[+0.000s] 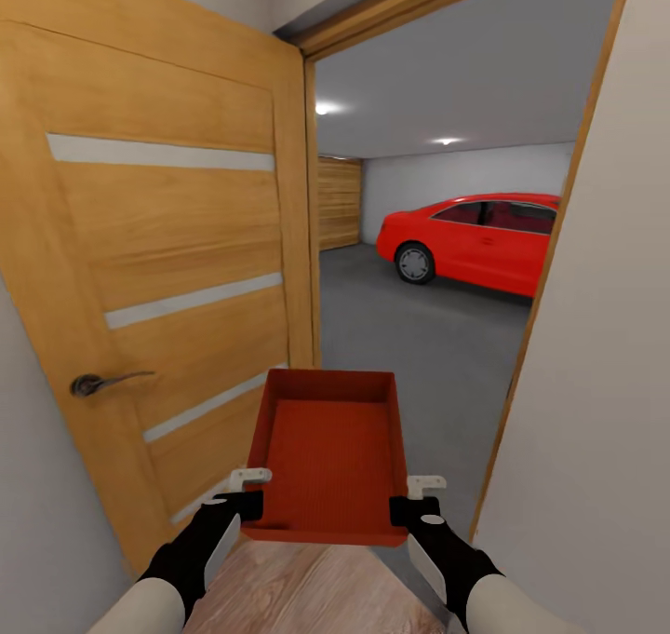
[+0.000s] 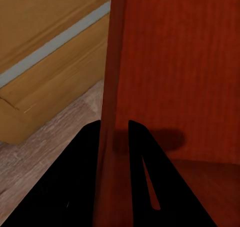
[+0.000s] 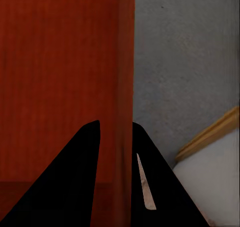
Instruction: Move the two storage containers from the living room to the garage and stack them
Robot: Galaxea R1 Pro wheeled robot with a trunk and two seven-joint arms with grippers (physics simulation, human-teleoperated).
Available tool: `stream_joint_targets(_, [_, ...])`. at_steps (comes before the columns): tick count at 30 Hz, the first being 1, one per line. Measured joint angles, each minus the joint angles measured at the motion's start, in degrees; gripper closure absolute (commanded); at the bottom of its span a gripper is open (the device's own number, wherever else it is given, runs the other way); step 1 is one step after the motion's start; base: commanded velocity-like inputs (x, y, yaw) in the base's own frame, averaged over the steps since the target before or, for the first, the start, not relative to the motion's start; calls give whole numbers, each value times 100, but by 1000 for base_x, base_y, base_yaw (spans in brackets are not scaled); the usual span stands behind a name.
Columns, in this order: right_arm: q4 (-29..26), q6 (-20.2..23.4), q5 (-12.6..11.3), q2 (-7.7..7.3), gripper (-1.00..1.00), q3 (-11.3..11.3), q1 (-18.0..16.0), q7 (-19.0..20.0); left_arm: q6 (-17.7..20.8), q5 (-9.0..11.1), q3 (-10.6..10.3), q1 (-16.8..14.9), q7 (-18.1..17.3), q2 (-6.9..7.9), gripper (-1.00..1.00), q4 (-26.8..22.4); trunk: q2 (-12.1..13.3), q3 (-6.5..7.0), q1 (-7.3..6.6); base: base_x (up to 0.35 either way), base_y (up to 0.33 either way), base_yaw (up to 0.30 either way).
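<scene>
Storage container [image 1: 328, 462]: orange-red open-topped bin, carried level between the two grippers, its long axis pointing away from the robot toward the doorway; nothing lies inside it.
Left gripper [image 1: 244, 496]: closed on the container's left wall near its near corner; in the left wrist view the black fingers [image 2: 75, 177] straddle that wall, one outside and one inside the bin.
Right gripper [image 1: 416, 504]: closed on the container's right wall near its near corner; in the right wrist view the fingers [image 3: 75, 177] pinch the wall from both sides.
Door [image 1: 149, 271]: light wood with pale horizontal strips and a dark lever handle [image 1: 104, 383], swung open just to the left of the left gripper.
Wood-plank floor [image 1: 307, 592]: under the grippers and the near end of the container.
Garage floor [image 1: 409, 331]: dark grey concrete, starting beyond the door frame, ahead of and below the container's far end.
Red car [image 1: 475, 240]: parked well ahead, to the right of the grippers, against the grey-white back wall.
Ceiling lights [image 1: 323, 108]: lit, above the garage.
</scene>
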Motion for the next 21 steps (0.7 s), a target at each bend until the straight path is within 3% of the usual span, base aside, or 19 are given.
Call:
stream_joint_targets(5, [2,4,2,-1,100,-3,0,9,5,-4,3,0,1,-1,100,2,-2,0,-2,69,51,-245])
stream_joint_targets(21, [-4,18,13,0,100,-2,0,2,2,4,7,1,3,-2,100,8,-1,0,-2,238,198,-245])
